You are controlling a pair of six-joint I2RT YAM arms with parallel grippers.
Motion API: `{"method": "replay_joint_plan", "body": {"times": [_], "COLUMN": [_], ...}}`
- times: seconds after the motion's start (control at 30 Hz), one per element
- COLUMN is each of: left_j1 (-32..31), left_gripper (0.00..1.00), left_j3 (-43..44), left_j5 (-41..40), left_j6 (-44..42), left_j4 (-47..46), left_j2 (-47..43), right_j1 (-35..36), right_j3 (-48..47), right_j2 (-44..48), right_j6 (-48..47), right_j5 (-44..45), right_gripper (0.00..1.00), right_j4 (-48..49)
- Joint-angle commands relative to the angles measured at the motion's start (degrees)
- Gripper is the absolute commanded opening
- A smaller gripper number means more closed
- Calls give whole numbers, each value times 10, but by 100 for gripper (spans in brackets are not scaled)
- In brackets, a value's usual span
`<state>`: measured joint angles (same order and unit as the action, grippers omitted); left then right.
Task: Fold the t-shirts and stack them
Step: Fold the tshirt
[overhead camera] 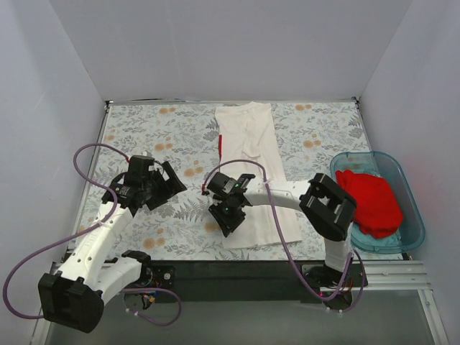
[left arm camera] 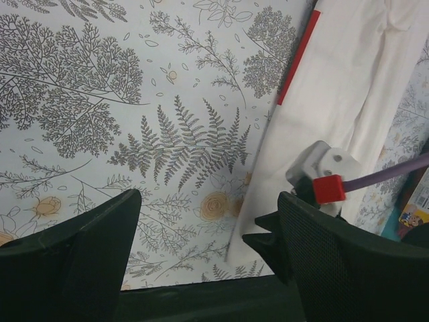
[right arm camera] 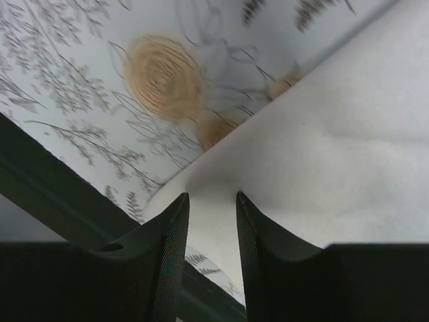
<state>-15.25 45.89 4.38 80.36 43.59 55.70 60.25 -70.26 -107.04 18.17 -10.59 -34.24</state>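
Here, the scene item by item:

- The white t-shirt (overhead camera: pixel 251 158) lies on the table (overhead camera: pixel 144 129) as a long narrow strip, running from the far edge towards the near edge, a little right of the middle. Its sides look already folded in, which suggests a lengthwise fold comes next.
- A sliver of red print (overhead camera: pixel 220 144) peeks out along the strip's left side.
- The right gripper (right arm camera: pixel 211 198) sits low at the strip's near left corner, a likely place to lift the hem. Its jaws stand narrow, with the cloth's edge right at the tips. Whether they pinch the cloth cannot be told.
- The left gripper (left arm camera: pixel 209 201) hovers over bare table left of the strip, jaws wide and holding nothing. It seems parked clear of the cloth.
- The blue tub (overhead camera: pixel 413 208) stands at the table's right edge, towards the near corner.
- Inside it the red t-shirt (overhead camera: pixel 370 201) lies bunched and unfolded, probably waiting its turn.
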Motion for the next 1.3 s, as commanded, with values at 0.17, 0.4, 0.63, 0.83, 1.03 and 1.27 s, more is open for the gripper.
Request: {"method": "replay_joint_plan", "body": {"times": [0.17,0.4,0.63,0.83,1.03,1.27], "left_j1": [-3,-11,-66,-137,-219,-281], "left_gripper": [82,82,82,81,77,71], "left_j3": [-2,-23,-38,-31,-19,3], "left_j5": [16,76,97,81,39,0], "left_j6": [-1,12,46,83,116,126], "left_j4": [41,36,4,-26,-62,-75], "left_j2": [-43,-49,-22,16,90,160], "right_j1": [65,64,-51,-164,-222,-243], "right_j3": [-116,-96,37,99,94,76], "right_j2": [-91,42,155,207,185,118], "right_j6": [-6,23,39,30,28,27], "right_j5": [-37,84,201,167,144,131], "right_gripper": [41,47,46,40,36,28], "right_j4": [-31,-67,-70,29,104,142]}}
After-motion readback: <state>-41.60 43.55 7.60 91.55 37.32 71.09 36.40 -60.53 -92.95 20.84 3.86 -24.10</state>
